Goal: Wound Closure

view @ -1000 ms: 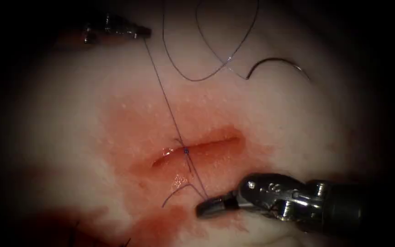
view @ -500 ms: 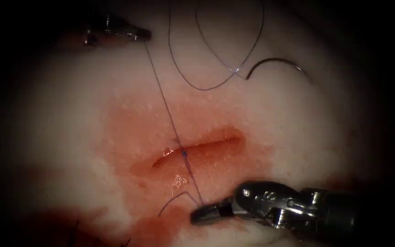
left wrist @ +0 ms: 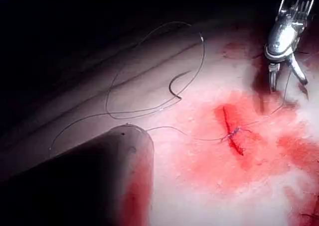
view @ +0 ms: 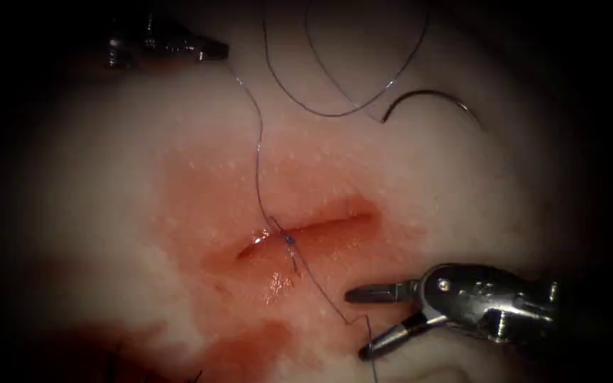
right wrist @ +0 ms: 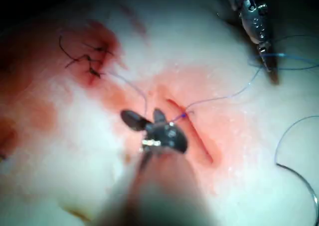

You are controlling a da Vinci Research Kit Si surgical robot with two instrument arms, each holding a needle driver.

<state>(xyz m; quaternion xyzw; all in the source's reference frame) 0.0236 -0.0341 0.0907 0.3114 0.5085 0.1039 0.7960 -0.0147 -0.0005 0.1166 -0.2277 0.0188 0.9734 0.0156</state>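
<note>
Tissue (view: 108, 177): pale pork belly, stained with red fluid (view: 250, 347) around and below the wound.

Cut (view: 306, 232): a short slit running left to right across the middle of the endoscope view, its edges reddened. A small knot (view: 289, 240) sits on it toward its left end.

Thread (view: 257, 163): one strand runs from the knot up toward the left hand and lies slack, curving. A second strand leads from the knot down and to the right, passing the right hand and running out of the bottom of the endoscope view. Further thread lies in loose loops on the tissue above the cut and joins the needle.

Needle (view: 431, 99): curved, lying free on the tissue surface above and to the right of the cut, well apart from both hands, not in the tissue and held by neither hand.

Left hand (view: 218, 51): at the upper left of the endoscope view, above the cut, jaws closed. The thread runs to its tip; the right wrist view shows the strand meeting the tip (right wrist: 271, 71), so it holds the thread.

Right hand (view: 357, 323): below and to the right of the cut, jaws spread wide, holding nothing. The lower strand passes close by its lower jaw. Seen also in the left wrist view (left wrist: 286, 81).
</note>
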